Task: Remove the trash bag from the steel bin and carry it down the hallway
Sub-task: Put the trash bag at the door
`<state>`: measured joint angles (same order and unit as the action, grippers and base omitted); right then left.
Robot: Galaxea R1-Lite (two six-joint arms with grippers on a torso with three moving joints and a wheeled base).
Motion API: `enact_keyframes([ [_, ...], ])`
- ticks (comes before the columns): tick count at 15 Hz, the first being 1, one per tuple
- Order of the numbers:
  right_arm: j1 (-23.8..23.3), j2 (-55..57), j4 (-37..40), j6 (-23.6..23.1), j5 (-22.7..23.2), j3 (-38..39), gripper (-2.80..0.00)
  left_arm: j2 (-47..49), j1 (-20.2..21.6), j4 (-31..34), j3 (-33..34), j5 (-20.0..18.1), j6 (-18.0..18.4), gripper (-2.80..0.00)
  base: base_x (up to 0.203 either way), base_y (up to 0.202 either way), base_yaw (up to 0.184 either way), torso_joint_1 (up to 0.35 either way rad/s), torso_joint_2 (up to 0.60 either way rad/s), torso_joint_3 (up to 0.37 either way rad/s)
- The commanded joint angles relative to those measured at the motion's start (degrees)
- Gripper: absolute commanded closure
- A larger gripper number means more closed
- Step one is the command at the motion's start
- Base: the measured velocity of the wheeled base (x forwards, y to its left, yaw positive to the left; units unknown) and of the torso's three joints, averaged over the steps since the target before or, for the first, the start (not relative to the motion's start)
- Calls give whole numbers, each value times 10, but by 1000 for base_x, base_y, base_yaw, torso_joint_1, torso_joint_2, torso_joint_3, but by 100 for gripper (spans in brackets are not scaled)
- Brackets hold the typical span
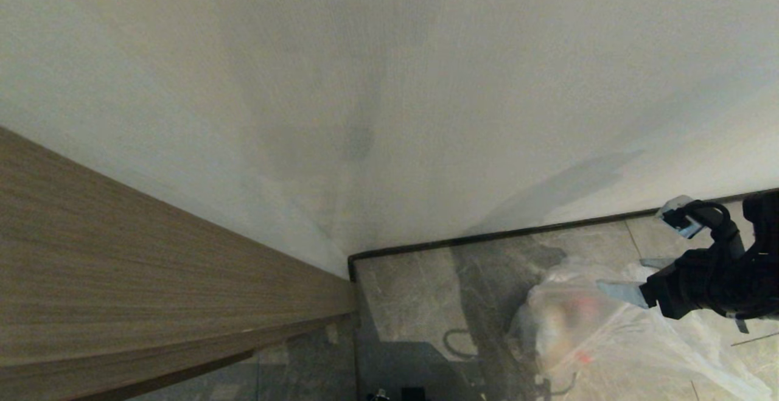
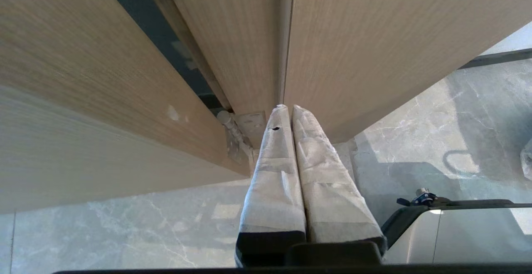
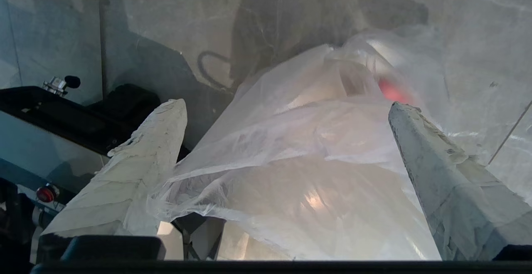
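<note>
The right end effector (image 3: 286, 107) is seen with its fingers spread wide apart, poised over the trash bag (image 3: 299, 157), which lies slumped on the tiled hallway floor (image 1: 414, 291) near the black skirting (image 1: 487, 237); nothing is gripped. The steel bin is not in view. The bag appears to have been set down, so the step is best finished by lifting the fingers straight clear, lest the thin film be snagged. The left end effector (image 2: 286, 109) is held parked beside a wooden door (image 2: 374, 37), fingers pressed together
</note>
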<state>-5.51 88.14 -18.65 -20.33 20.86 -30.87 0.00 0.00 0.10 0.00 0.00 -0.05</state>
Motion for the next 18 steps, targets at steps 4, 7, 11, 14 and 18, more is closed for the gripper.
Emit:
enact_keyframes([
  [4,5,-1,17,13,33,-11,-280,0,0,0,0,0,0,0,0,0,0,0,0,0],
  [7,6,-13,21,14,94,-23,-280,0,0,0,0,0,0,0,0,0,0,0,0,0],
  [11,6,-10,20,14,130,-26,-280,0,0,0,0,0,0,0,0,0,0,0,0,0],
  [14,6,-1,16,20,131,-35,-280,0,0,0,0,0,0,0,0,0,0,0,0,0],
  [18,6,13,16,20,123,-60,-280,0,0,0,0,0,0,0,0,0,0,0,0,0],
])
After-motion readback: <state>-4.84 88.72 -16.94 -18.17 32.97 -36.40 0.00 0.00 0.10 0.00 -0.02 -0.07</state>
